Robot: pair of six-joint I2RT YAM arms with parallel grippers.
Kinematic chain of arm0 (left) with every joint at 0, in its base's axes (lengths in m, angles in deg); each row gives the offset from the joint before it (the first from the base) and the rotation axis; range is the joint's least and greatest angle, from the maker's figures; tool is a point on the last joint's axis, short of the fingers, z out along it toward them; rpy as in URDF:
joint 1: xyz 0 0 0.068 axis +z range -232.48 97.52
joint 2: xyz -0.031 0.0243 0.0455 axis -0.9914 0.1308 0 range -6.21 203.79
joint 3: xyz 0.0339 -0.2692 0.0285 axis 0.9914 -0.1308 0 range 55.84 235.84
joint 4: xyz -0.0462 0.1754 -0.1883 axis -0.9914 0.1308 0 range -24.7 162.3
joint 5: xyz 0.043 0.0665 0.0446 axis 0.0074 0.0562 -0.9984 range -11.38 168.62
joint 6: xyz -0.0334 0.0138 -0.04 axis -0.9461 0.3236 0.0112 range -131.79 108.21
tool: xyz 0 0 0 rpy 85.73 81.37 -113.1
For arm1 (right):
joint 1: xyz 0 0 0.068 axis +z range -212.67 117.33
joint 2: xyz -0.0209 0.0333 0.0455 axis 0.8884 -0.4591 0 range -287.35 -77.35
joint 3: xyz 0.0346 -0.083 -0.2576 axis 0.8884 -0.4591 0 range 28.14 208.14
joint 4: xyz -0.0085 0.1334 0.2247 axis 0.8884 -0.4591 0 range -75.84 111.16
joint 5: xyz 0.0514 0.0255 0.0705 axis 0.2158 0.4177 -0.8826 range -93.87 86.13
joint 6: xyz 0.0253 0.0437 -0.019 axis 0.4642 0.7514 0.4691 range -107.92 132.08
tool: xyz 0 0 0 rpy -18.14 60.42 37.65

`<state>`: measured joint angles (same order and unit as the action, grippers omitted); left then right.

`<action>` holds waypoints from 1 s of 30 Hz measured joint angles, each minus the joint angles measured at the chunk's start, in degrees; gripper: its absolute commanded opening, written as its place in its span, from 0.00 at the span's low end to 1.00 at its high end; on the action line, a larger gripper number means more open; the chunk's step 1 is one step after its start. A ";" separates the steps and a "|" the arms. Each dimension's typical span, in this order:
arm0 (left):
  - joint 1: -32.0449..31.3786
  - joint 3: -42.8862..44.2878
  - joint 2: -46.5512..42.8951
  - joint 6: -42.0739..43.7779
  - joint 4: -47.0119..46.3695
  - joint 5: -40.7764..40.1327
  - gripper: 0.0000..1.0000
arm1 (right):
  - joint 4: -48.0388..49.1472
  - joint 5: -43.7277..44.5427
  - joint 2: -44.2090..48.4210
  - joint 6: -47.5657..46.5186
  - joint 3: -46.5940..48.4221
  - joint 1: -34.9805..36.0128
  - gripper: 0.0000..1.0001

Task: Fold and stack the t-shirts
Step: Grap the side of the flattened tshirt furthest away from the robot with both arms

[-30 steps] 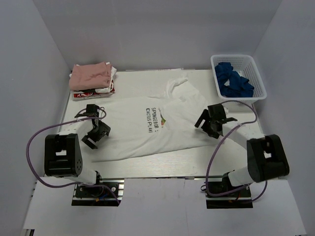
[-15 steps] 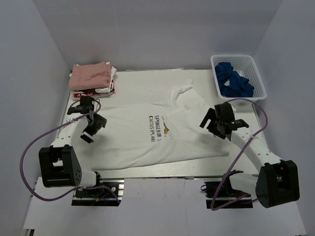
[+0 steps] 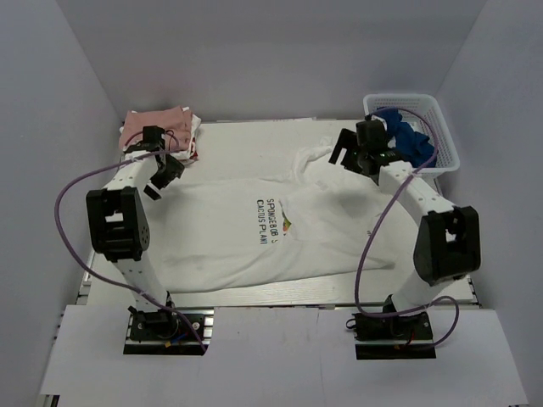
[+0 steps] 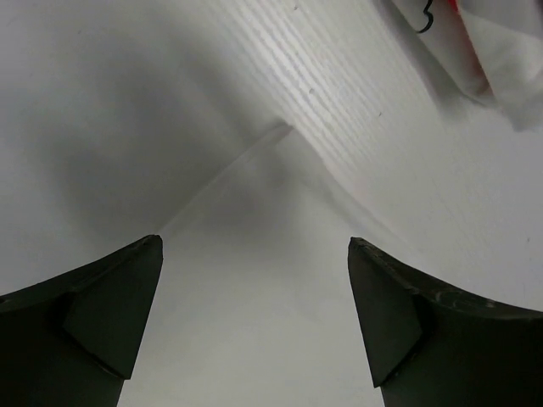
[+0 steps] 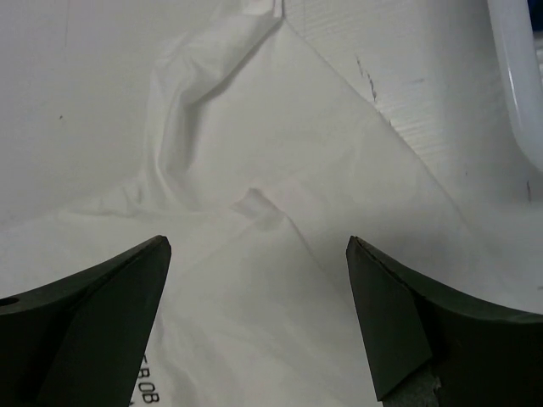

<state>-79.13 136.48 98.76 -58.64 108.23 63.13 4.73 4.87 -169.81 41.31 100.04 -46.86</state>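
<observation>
Left gripper (image 3: 161,176): moved from the near-left edge of the shirt (image 3: 246,242) out to its far-left corner, now just beside the stack (image 3: 157,127).
Right gripper (image 3: 352,157): moved from the shirt's right side to the far sleeve, near the basket (image 3: 441,127).
Shirt: earlier bunched on a slant; now spread wider and flatter, near hem closer to the arm bases, lettering shifted slightly right.

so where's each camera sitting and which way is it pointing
Top external: high behind the bases, looking down on the table; both arms, left gripper and right gripper show.
Left wrist: on the left arm, looking down at the white t-shirt edge; its two fingers show.
Right wrist: looking down at the shirt's creased sleeve area; its fingers show.
Shared: right wrist and top both catch the basket.
</observation>
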 measured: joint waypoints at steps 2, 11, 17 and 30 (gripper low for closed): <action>-0.02 2.95 3.80 1.18 -0.35 0.00 0.97 | 0.61 1.09 -3.52 -1.36 3.45 0.00 0.90; -0.44 10.43 14.53 3.37 -1.33 -0.31 0.89 | 1.18 3.15 -20.85 -6.78 21.16 0.00 0.90; -0.09 12.50 17.11 3.85 -1.22 -1.09 0.59 | 1.36 4.20 -29.62 -9.11 28.61 0.00 0.90; -0.07 13.88 19.02 5.07 -1.73 -0.07 0.00 | 3.28 2.03 -49.79 -10.64 51.04 0.20 0.90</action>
<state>-79.19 150.36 117.78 -53.57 106.51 63.07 8.01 6.90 -219.60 30.67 151.08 -46.66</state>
